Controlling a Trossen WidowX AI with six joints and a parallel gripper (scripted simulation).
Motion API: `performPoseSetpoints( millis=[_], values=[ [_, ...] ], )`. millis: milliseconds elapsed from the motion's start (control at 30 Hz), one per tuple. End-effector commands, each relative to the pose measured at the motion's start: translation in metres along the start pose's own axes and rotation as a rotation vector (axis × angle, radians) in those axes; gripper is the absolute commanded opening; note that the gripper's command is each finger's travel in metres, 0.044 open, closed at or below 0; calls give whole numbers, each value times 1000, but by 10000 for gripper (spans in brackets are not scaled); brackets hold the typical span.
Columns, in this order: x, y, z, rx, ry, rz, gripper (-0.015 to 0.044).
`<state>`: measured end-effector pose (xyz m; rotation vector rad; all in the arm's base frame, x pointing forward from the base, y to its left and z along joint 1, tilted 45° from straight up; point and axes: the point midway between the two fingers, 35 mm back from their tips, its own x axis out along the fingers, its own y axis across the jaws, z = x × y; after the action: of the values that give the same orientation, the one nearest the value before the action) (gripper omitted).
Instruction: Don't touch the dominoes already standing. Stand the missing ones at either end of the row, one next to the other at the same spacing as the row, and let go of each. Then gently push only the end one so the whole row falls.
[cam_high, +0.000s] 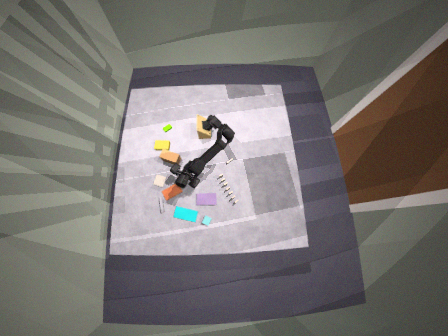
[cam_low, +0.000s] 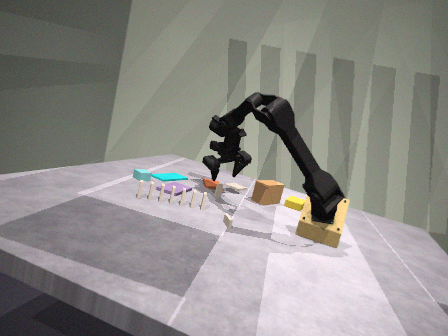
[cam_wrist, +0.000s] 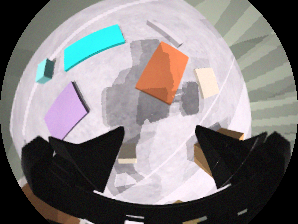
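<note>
A row of several small tan dominoes (cam_high: 227, 190) (cam_low: 171, 194) stands on the table (cam_high: 270, 220). One single domino (cam_high: 230, 161) (cam_low: 228, 220) stands apart, beyond the row's end nearer the arm base. Another domino (cam_low: 218, 190) stands just behind that end of the row. My gripper (cam_high: 181, 179) (cam_low: 225, 172) (cam_wrist: 160, 129) is open and empty. It hangs well above the table, pointing down, over an orange wedge (cam_high: 171, 191) (cam_low: 210, 182) (cam_wrist: 160, 72). One thin pale piece lies flat past the wedge.
Flat and blocky clutter lies around: a purple tile (cam_high: 206, 199) (cam_wrist: 67, 110), a cyan tile (cam_high: 185, 214) (cam_wrist: 93, 48), a small teal block (cam_high: 206, 220), a cream tile (cam_high: 159, 180) (cam_wrist: 208, 83), an orange block (cam_high: 170, 157) (cam_low: 267, 191), a yellow block (cam_high: 161, 145) (cam_low: 295, 202) and a green piece (cam_high: 167, 128).
</note>
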<state>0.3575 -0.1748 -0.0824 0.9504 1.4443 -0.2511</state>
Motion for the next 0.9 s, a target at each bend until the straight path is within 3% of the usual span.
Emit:
performPoseSetpoints(
  millis=[0,400,667,867],
  values=[
    [-63,22,-20,39,263,233,440],
    [-62,22,-20,39,263,233,440],
    [-7,37,-34,38,263,235,440],
    [0,39,-37,38,264,236,440]
  ],
)
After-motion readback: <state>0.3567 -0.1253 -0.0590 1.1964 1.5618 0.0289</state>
